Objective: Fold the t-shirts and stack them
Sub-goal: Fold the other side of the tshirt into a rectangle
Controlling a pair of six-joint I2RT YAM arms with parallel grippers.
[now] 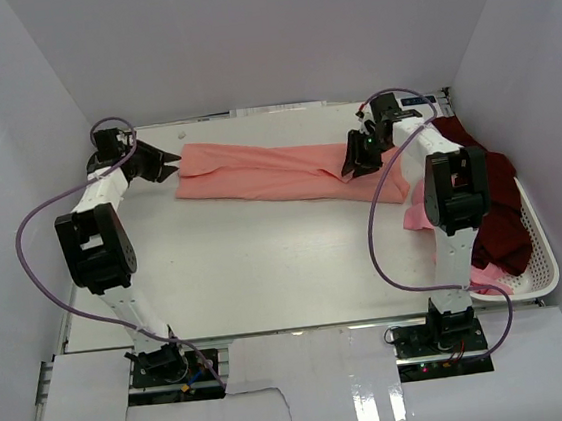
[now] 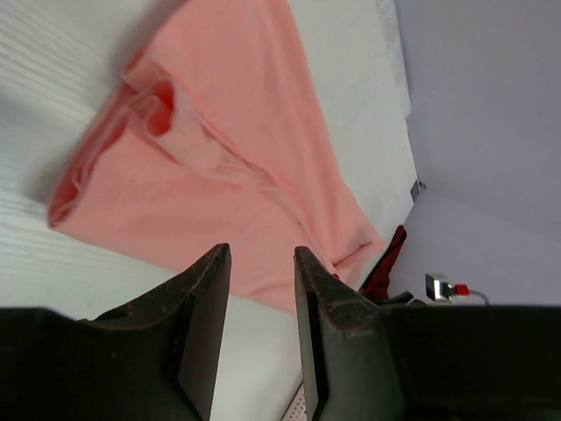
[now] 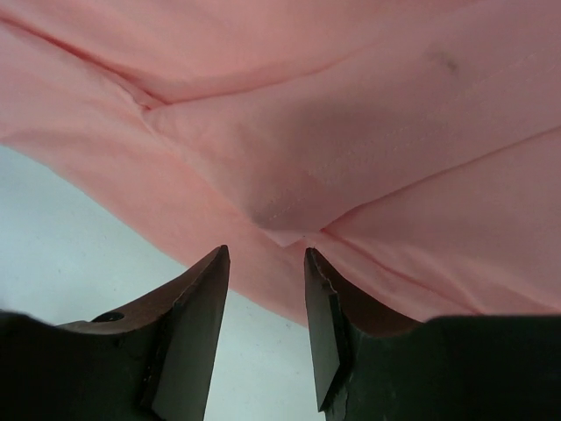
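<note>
Jaws of left tool (image 2: 261, 256) and right tool (image 3: 266, 257) stand apart, empty. Expect the salmon-pink t-shirt (image 1: 267, 172) on the bench (image 1: 246, 264) to be light, limp, bunching; pinch both ends.

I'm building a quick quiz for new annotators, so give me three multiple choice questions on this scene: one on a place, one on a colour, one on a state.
1. Where is the white basket? A. At the right edge of the table. B. At its far left corner. C. In its middle.
2. What colour is the shirt stretched across the far side of the table? A. Dark maroon. B. Salmon-pink. C. White.
3. How do the jaws of the right gripper stand? A. Shut on the shirt. B. Apart, nothing between them. C. Shut on the basket rim.
Answers: 1 A, the top view shows it there; 2 B, salmon-pink in every view; 3 B, the right wrist view shows a clear gap, cloth just beyond the tips.
</note>
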